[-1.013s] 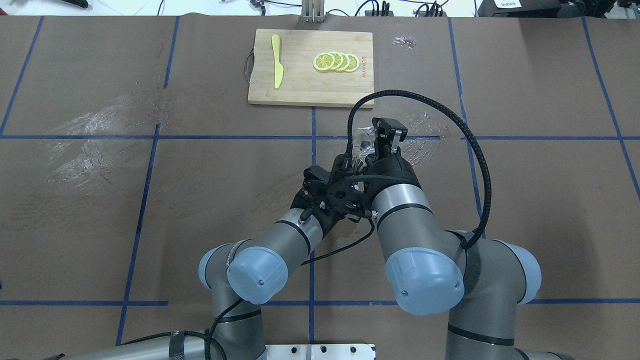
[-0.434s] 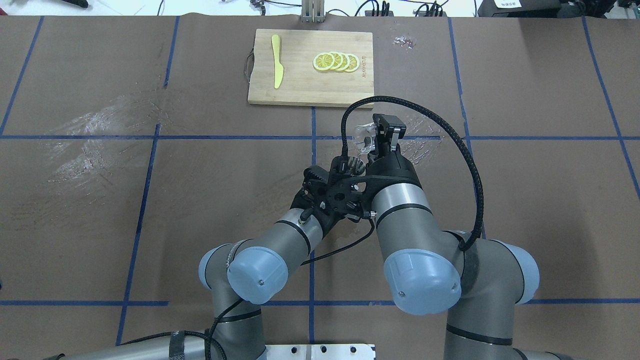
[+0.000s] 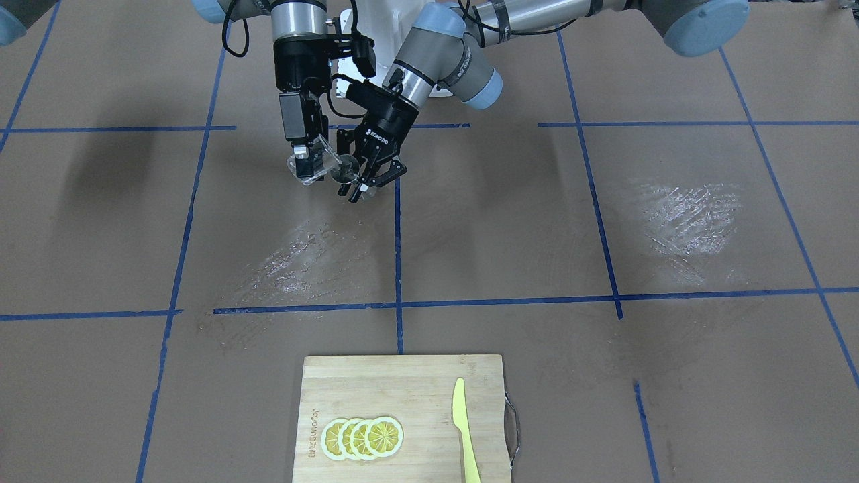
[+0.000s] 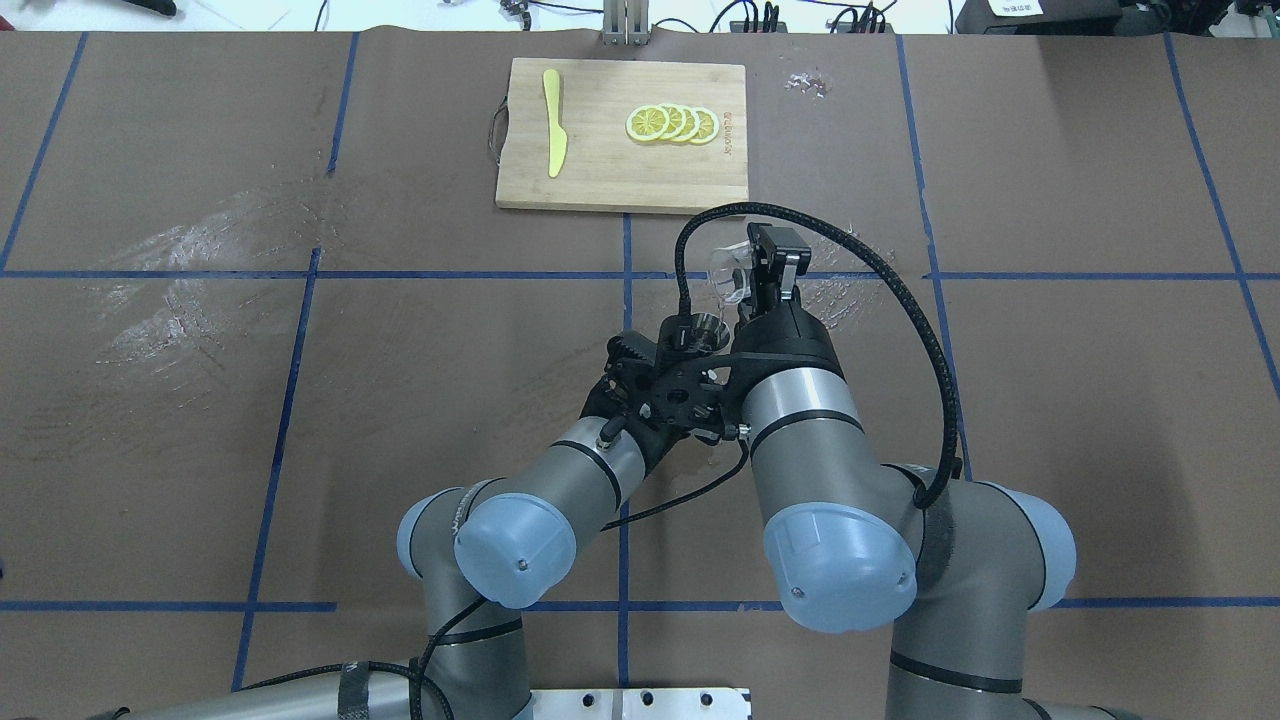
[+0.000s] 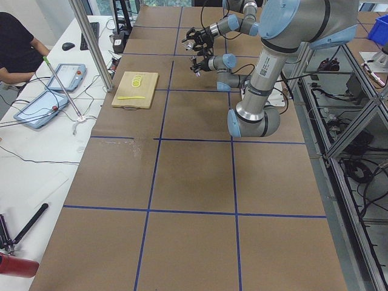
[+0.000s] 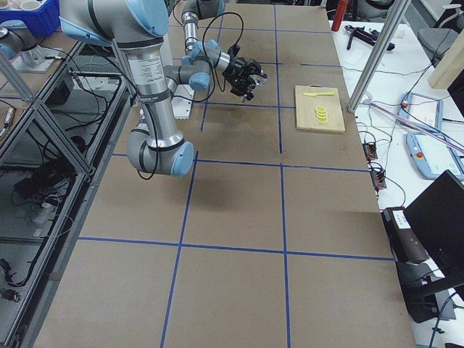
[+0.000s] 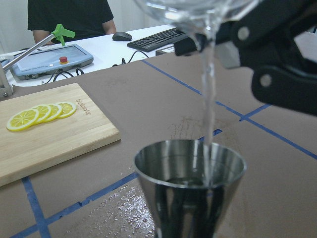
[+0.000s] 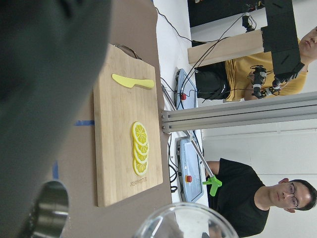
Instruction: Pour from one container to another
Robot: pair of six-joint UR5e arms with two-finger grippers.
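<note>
My right gripper (image 4: 752,268) is shut on the clear glass cup (image 4: 727,272), which is tilted with its rim toward the metal jigger (image 4: 705,327). My left gripper (image 4: 690,342) is shut on the jigger and holds it upright above the table. In the left wrist view a thin stream of clear liquid falls from the glass cup (image 7: 198,10) into the jigger (image 7: 190,183), which holds some liquid. From the front, the glass cup (image 3: 312,165) sits just left of the jigger (image 3: 347,168), with the left gripper (image 3: 366,182) to the right of it.
A wooden cutting board (image 4: 610,180) lies at the table's far side with lemon slices (image 4: 672,124) and a yellow knife (image 4: 553,120) on it. Wet smears (image 4: 190,290) mark the brown table cover. Operators sit beyond the far edge.
My right gripper has carried the glass cup a little farther from the robot, and the cup's outline has shifted. The jigger's open rim now shows in the overhead view. The left arm has stayed put.
</note>
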